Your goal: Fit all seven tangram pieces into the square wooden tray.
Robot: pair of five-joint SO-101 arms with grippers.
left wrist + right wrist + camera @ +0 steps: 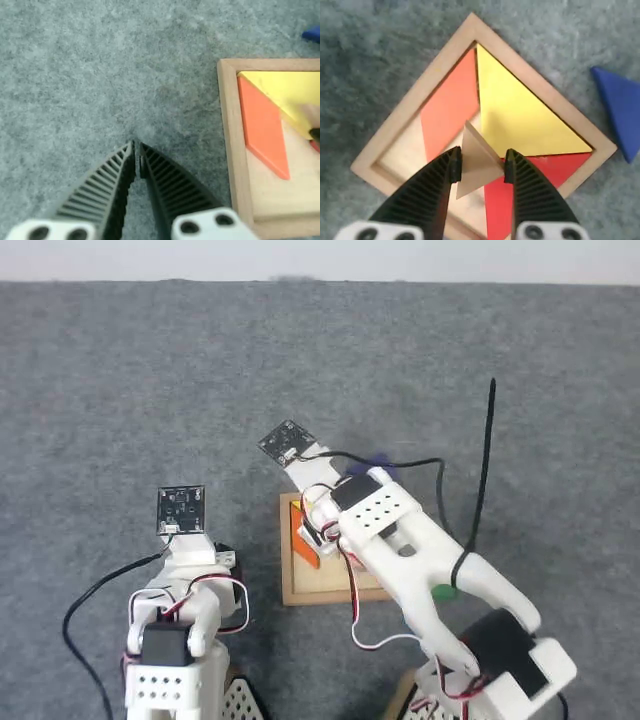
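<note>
Pale wooden triangle (475, 150) gripped in right gripper's (481, 162) jaws over the tray (412, 102); left gripper's (136, 147) jaws pressed together.

Right gripper (480, 164) clamps a pale triangle (472, 145) above the tray (395, 122). Yellow triangle (520, 115) lies just ahead of the gripper, blue triangle (620, 110) outside the tray.

The left gripper (136, 146) hangs with fingers pressed together; the right gripper (481, 164), arm stretched forward, pinches a pale triangle (471, 142).
</note>
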